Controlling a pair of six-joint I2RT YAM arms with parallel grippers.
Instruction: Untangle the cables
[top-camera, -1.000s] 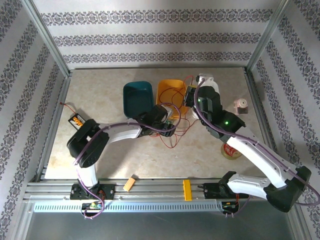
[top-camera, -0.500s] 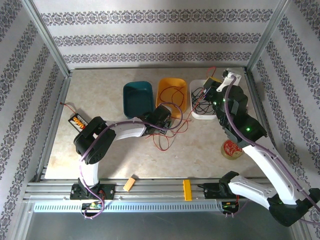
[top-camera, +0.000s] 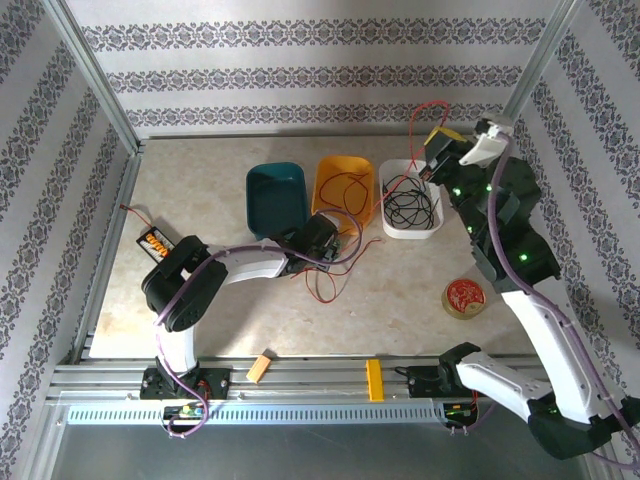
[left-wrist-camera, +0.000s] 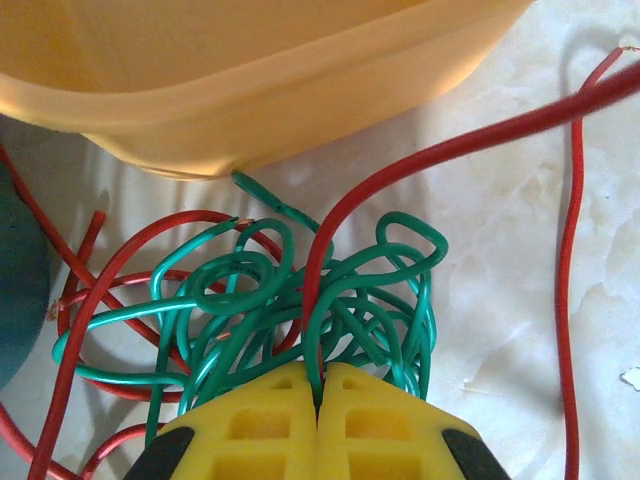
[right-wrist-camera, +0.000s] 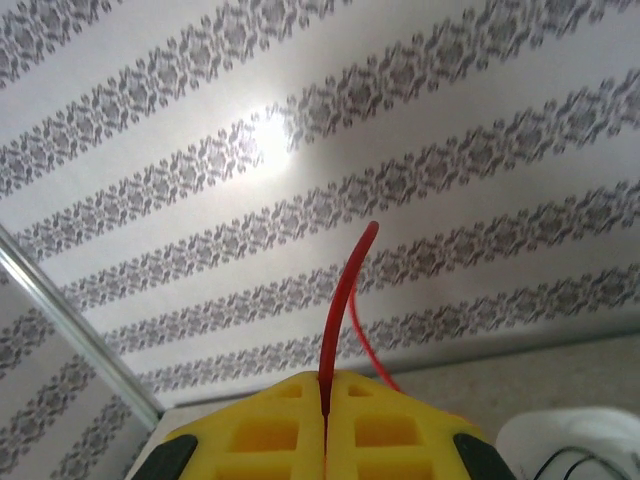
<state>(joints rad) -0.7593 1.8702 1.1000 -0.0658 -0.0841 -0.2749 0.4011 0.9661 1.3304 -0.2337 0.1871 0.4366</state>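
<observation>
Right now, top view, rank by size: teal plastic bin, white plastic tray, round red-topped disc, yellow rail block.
Teal plastic bin and white plastic tray look alike
then round red-topped disc
then yellow rail block

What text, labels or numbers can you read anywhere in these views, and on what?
Nothing can be read in any view.
Battery box: dark marks on its orange face, too small to read.
Round red disc: pale print on top, too blurred to read.
</observation>
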